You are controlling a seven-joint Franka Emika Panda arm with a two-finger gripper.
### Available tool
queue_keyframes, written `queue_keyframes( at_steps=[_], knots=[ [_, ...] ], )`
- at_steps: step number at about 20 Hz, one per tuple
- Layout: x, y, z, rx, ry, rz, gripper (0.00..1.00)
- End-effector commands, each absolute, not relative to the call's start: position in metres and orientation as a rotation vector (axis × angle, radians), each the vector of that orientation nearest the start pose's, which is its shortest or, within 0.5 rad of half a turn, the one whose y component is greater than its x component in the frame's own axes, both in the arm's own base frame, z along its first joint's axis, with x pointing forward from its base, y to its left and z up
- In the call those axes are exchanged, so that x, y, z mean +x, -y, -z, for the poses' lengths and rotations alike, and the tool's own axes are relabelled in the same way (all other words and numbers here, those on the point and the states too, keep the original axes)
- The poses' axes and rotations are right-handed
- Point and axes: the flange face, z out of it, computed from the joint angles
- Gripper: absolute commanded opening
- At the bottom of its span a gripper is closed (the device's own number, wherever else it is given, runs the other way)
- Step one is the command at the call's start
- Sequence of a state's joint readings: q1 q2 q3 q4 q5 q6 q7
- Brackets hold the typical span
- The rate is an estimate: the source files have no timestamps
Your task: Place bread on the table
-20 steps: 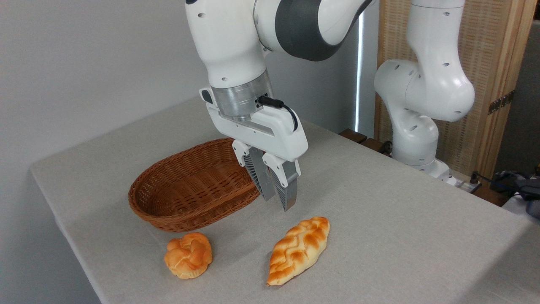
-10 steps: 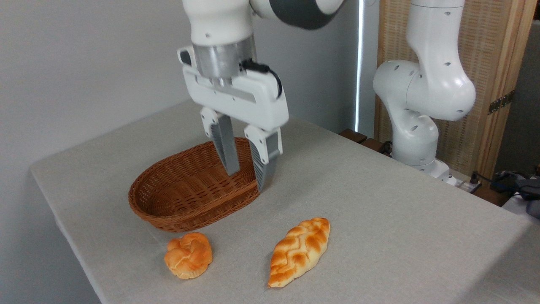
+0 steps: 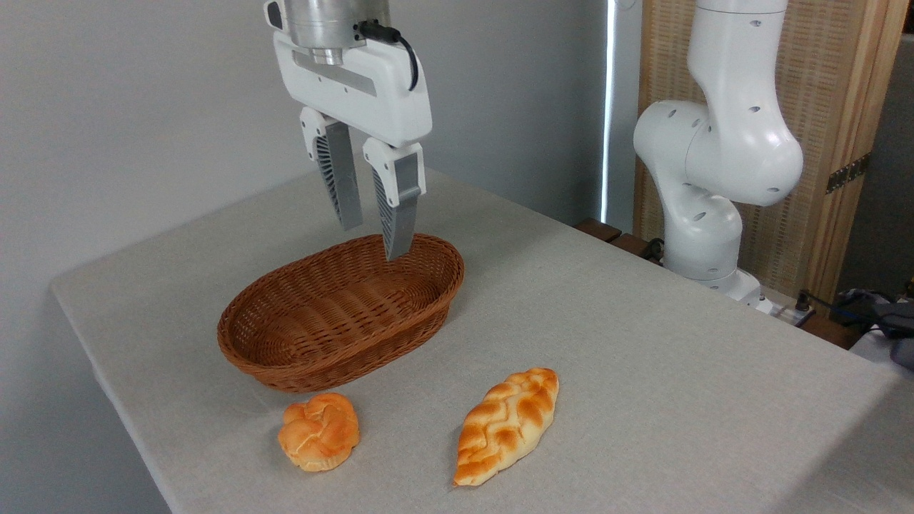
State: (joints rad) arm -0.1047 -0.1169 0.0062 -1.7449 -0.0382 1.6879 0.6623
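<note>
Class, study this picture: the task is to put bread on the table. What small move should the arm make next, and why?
Probably none beyond lifting clear and stopping. The braided loaf already lies on the table, outside the empty wicker basket, beside the knotted bun. The claw hangs open above the basket, holding nothing.

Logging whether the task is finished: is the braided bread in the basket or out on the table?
Out. The bread lies flat on the table, in front of the empty basket; the open claw holds nothing.
</note>
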Motion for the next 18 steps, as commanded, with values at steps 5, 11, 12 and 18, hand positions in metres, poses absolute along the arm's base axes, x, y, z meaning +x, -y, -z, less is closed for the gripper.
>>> queue_keyframes(
  at_steps=[5,11,12,18],
  knots=[
    [0.5453,0.0554,-0.6267,-2.965,-1.152,0.074,1.00],
    [0.5439,0.0572,-0.6342,-2.990,-1.152,0.091,1.00],
    [0.5440,0.0572,-0.6350,-2.988,-1.157,0.093,1.00],
    [0.5388,0.0546,-0.6337,-2.992,-1.162,0.026,1.00]
  ],
)
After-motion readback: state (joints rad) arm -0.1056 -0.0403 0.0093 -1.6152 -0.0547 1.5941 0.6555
